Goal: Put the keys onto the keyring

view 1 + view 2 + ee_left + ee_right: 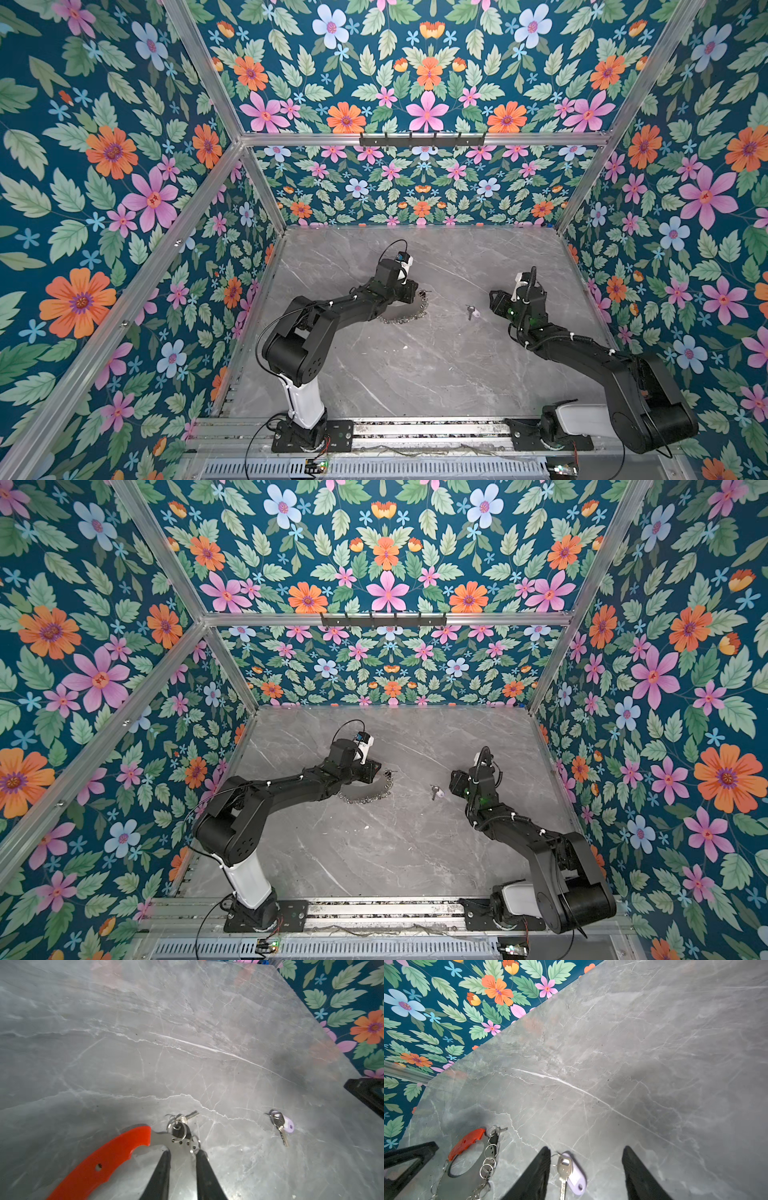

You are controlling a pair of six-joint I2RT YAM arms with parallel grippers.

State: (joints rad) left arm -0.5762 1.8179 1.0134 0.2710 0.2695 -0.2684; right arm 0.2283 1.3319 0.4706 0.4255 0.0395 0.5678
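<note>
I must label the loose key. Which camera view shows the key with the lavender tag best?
The right wrist view: the key lies large and sharp by the open right claw, its blade tip cut off. The left wrist view shows it whole but smaller. In both top views it is tiny.
</note>
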